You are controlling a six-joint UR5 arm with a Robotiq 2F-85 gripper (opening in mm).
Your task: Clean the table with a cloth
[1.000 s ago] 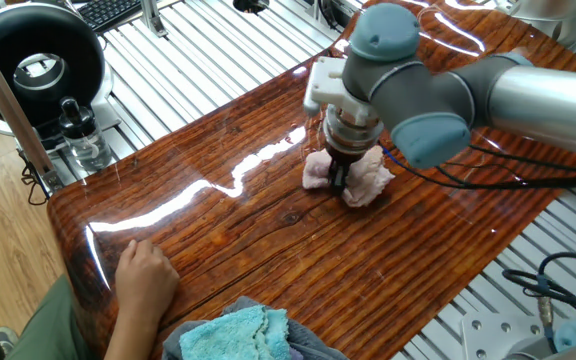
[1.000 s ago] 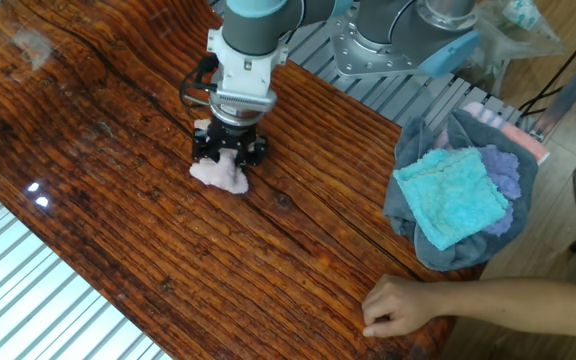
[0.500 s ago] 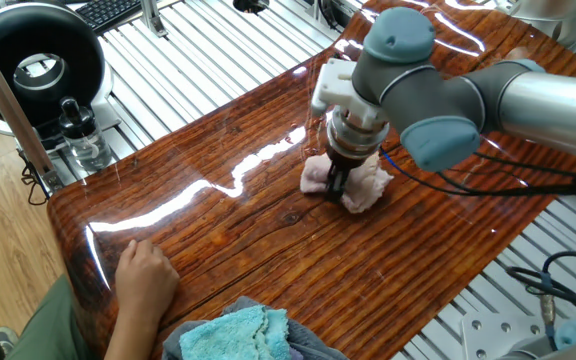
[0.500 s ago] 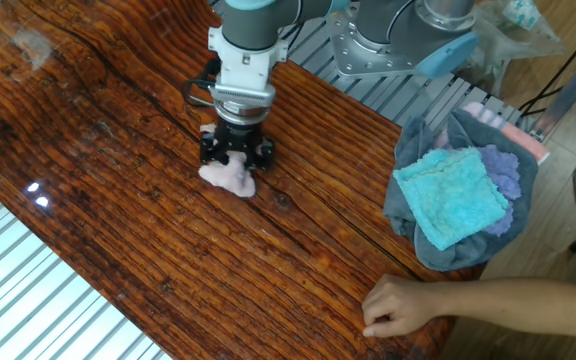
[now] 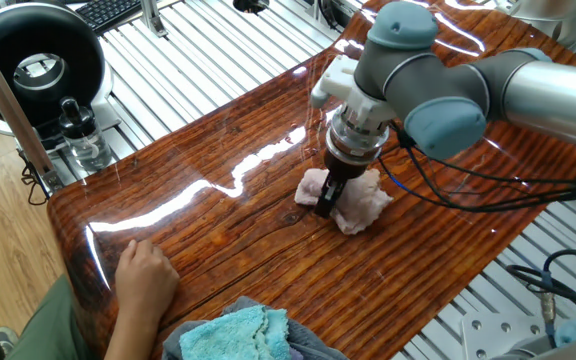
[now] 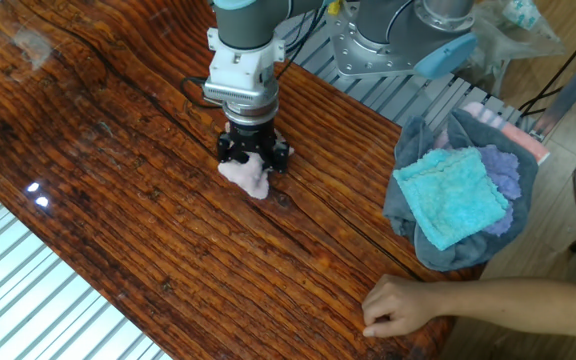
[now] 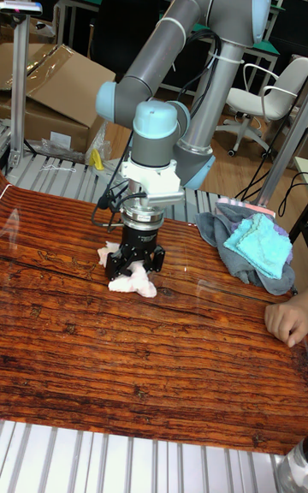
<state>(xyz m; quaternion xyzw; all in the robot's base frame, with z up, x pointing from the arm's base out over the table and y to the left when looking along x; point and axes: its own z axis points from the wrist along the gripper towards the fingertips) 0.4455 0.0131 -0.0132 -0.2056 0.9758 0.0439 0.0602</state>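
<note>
A person's hand (image 5: 146,277) rests on the near edge of the desk (image 5: 198,230), and a blue cloth (image 5: 236,333) lies in a heap by that edge. I leave both alone.

Farther in, near the middle of the desk, is my pink cloth (image 5: 353,200). My pincer (image 5: 328,197) points straight down and is closed on the cloth, holding it in a bunch on the wood. Pink fluff sticks out on both sides of my fingers.

I think I am in the wiping step. Much of the shiny wood is not wiped yet, I guess. Next I should slide the cloth along the desk, push down softly, and keep my grip tight.
</note>
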